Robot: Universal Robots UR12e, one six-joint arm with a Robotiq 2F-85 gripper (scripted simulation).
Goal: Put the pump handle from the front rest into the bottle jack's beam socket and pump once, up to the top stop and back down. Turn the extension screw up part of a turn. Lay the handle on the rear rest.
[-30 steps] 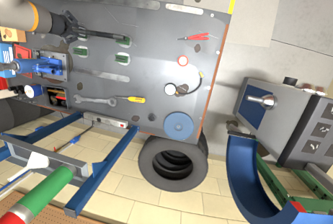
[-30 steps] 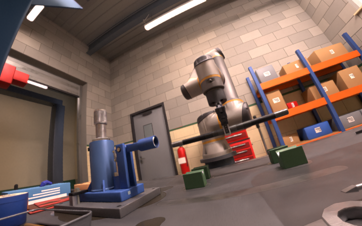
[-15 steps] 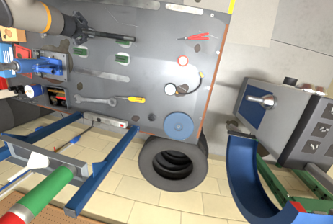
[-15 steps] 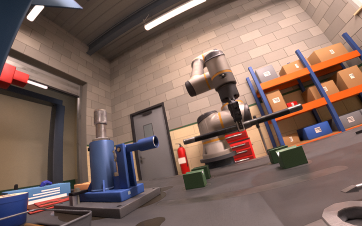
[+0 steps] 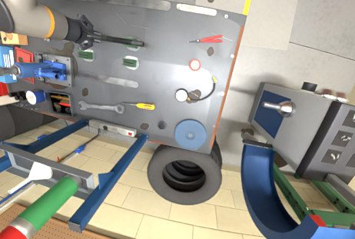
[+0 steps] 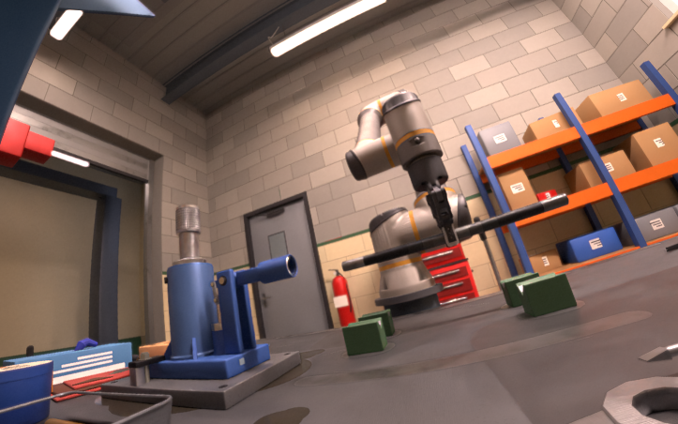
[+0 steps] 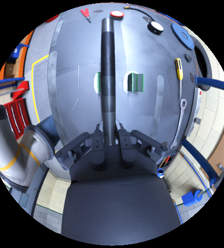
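Observation:
The pump handle [image 6: 454,232], a long dark bar, is clamped near its middle between the two fingers of my gripper [image 7: 109,131], which is closed on it. It hangs in the air above the green rest blocks [image 6: 548,293], slightly tilted, one end pointing toward the jack. The blue bottle jack [image 6: 209,311] stands on a grey plate at the bench's left end. Its beam socket [image 6: 270,268] points up and toward the handle, empty. The knurled extension screw [image 6: 188,219] rises from the jack's top. A second pair of green blocks [image 6: 365,335] sits nearer the jack.
The grey bench top [image 5: 153,69] carries a wrench [image 5: 100,107], a yellow screwdriver [image 5: 144,106], red pliers [image 5: 209,39], a blue disc [image 5: 190,134] and a red-rimmed cap [image 5: 194,64]. A tyre [image 5: 184,173] lies on the floor beside the bench. Shelves with boxes [image 6: 594,158] stand behind.

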